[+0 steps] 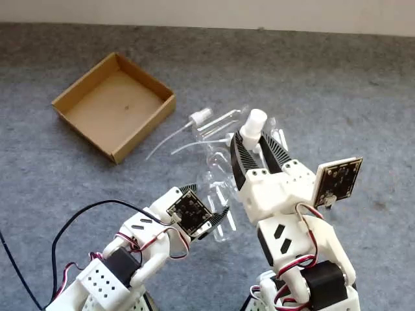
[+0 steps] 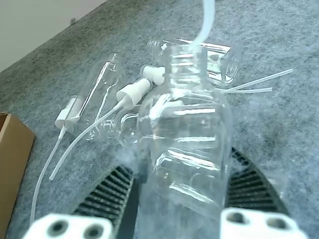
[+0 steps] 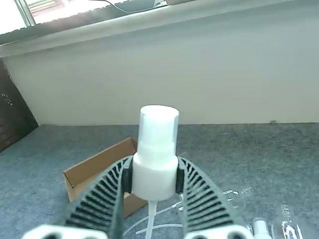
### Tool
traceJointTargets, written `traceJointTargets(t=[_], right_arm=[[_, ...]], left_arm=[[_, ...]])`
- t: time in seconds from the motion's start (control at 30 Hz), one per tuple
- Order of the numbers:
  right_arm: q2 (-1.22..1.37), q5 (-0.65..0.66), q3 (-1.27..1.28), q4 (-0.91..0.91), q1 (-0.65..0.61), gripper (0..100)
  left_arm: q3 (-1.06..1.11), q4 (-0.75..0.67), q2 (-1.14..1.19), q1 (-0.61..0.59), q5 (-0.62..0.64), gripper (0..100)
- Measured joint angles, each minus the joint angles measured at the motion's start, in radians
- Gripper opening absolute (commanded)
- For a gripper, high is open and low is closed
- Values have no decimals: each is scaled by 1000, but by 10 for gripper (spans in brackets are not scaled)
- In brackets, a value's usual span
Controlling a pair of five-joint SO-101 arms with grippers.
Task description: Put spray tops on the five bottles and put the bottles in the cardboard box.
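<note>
Pinched upright near the front of the grey carpeted table [image 1: 337,84] by the left gripper [image 2: 182,165], ribbed fingers [image 2: 107,194] pressed to both flanks: one clear bottle [image 2: 187,134], open neck up, apparently steadied to take a top. Just right of it and higher, clamped by the collar in the right gripper [image 3: 154,177] — a white spray top [image 3: 157,144], cap uppermost, thin dip tube [image 2: 205,17] hanging down to the bottle's mouth (whether already inside the neck, hard to tell). Judged from that alignment: tube being threaded, top then to be seated and twisted on. Bottle transparent and ridged at the shoulder, with glare across its walls; probably light and slippery in a pinch. Beyond the grippers, lying on their sides in a loose heap, other clear bottles [image 1: 219,122] and loose spray tops [image 2: 133,92] with trailing tubes. Far left, well apart from all this, cardboard box [image 1: 146,129] — open, shallow, every bottle outside it.
</note>
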Motion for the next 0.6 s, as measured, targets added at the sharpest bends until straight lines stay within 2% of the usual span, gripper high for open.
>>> traceJointTargets(t=[0.6], right_arm=[[3, -3, -78, 0, 3, 5]], left_arm=[[0, 0, 0, -2, 0, 88]])
